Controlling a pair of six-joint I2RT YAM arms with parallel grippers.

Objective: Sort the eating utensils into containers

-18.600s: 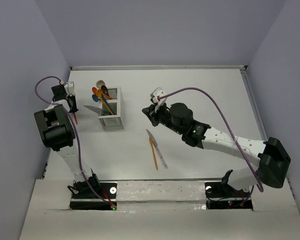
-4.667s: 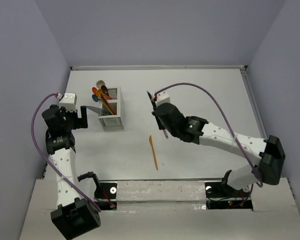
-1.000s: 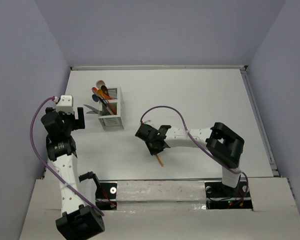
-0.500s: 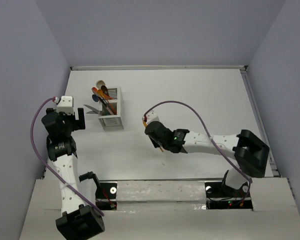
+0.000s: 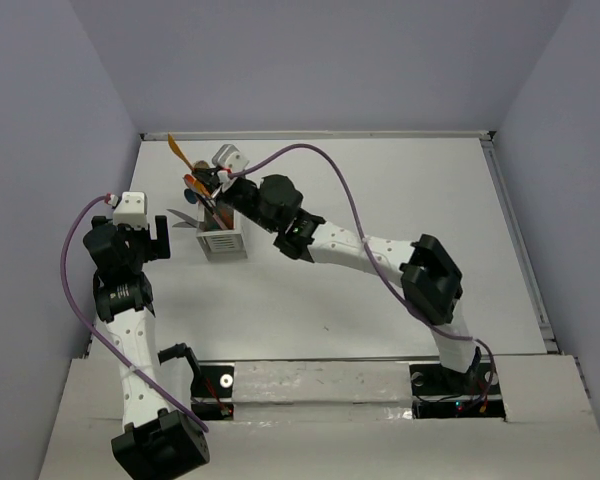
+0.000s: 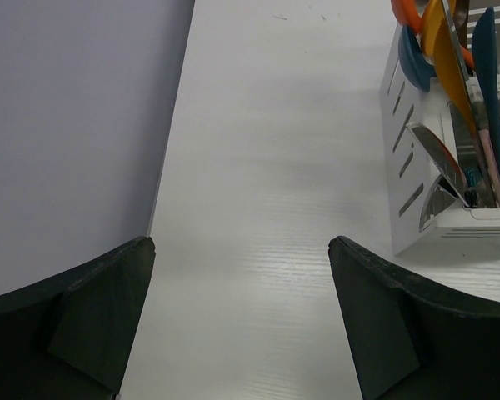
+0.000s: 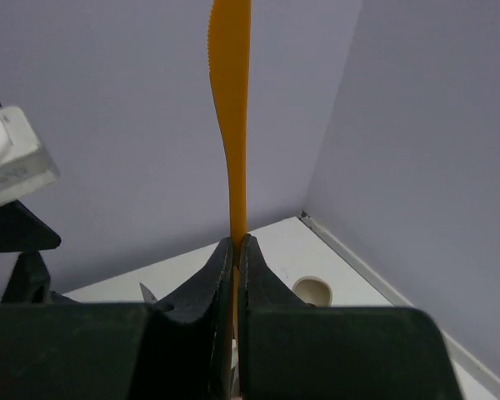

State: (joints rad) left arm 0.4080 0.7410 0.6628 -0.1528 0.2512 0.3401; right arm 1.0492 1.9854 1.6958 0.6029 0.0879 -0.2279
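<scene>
My right gripper (image 5: 200, 178) (image 7: 235, 243) is shut on an orange knife (image 5: 180, 153) (image 7: 231, 125), held just over the far end of the white slatted caddy (image 5: 223, 243). The serrated blade points up and away from the jaws. Several spoons and knives (image 5: 206, 196) stand in the caddy: orange and blue spoons (image 6: 417, 50) and silver-bladed knives (image 6: 440, 154). A beige spoon bowl (image 7: 314, 291) shows beyond the right jaws. My left gripper (image 5: 158, 238) (image 6: 242, 250) is open and empty, high over the table just left of the caddy (image 6: 412, 179).
A pair of silver scissors pokes out of the caddy's left side toward my left gripper. The left wall (image 6: 67, 125) stands close beside the left arm. The right arm (image 5: 350, 250) stretches across the middle of the table.
The right arm has swung from the table's middle up and left to the caddy, carrying the orange knife with it. The left arm has moved up and sideways.
</scene>
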